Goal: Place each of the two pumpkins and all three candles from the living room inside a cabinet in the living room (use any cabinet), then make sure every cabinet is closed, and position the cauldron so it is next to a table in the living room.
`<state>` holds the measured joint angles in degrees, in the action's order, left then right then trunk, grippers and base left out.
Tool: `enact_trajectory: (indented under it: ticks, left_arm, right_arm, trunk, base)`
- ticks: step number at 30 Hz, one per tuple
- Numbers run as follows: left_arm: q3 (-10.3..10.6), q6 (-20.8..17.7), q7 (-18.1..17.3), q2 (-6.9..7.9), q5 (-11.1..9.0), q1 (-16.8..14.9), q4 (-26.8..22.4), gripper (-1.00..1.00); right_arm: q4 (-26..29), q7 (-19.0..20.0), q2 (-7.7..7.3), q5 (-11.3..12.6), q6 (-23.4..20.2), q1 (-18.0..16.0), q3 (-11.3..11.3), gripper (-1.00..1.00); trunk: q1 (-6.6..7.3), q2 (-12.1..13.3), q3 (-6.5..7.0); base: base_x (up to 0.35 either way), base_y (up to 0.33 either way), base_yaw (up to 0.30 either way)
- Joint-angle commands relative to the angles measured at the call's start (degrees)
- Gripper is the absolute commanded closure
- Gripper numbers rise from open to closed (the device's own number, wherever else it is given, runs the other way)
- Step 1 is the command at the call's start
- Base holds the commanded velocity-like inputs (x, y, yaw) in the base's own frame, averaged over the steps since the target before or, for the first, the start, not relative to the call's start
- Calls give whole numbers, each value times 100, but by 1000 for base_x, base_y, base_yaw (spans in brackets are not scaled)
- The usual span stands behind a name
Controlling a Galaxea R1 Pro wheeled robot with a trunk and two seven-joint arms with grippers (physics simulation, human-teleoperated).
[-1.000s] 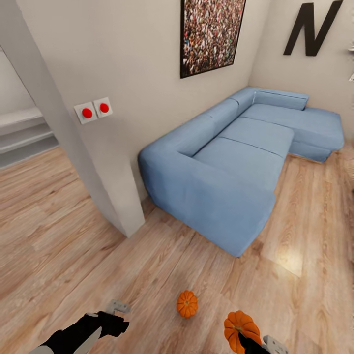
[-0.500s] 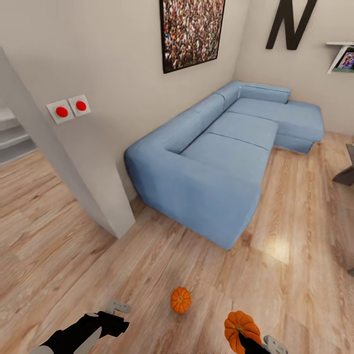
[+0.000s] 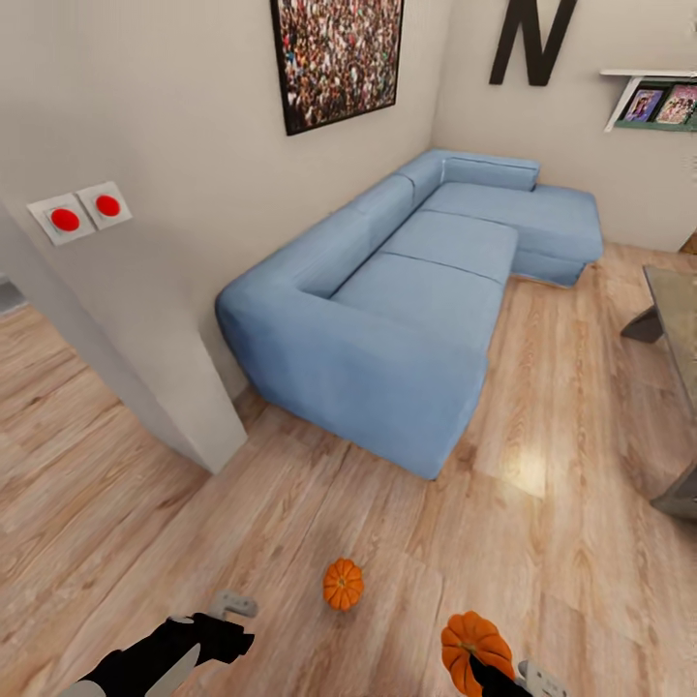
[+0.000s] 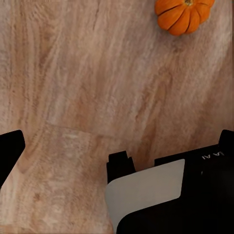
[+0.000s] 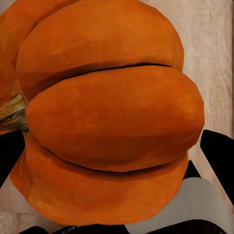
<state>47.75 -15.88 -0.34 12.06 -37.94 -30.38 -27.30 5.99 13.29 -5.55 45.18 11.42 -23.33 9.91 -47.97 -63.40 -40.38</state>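
Transit step: your right gripper (image 3: 489,668) is clamped on one pumpkin (image 3: 471,643), the second pumpkin (image 3: 343,584) sits on the floor (image 3: 290,503), left gripper (image 3: 230,612) jaw state unclear; next, find the cabinet.

A large black letter N (image 3: 531,37) hangs on the far wall (image 3: 620,145).

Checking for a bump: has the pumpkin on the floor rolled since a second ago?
No. The pumpkin on the floor and the sofa shift left together, so the camera turned.
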Motion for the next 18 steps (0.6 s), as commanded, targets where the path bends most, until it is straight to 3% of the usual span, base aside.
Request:
enact_trajectory:
  ticks: [1, 18]
  left_arm:
    - [20, -20, 0, 7, -22, -3, -12, -100]
    - [15, -20, 5, 7, -29, -3, -7, -100]
  right_arm:
    - [-10, 22, 0, 61, 20, -5, 45, 100]
    - [-10, -13, -13, 61, 18, -5, 39, 100]
  trunk:
    - [0, -3, -12]
    - [0, -3, -139]
  base:
    - [0, 0, -176]
    - [0, 0, -176]
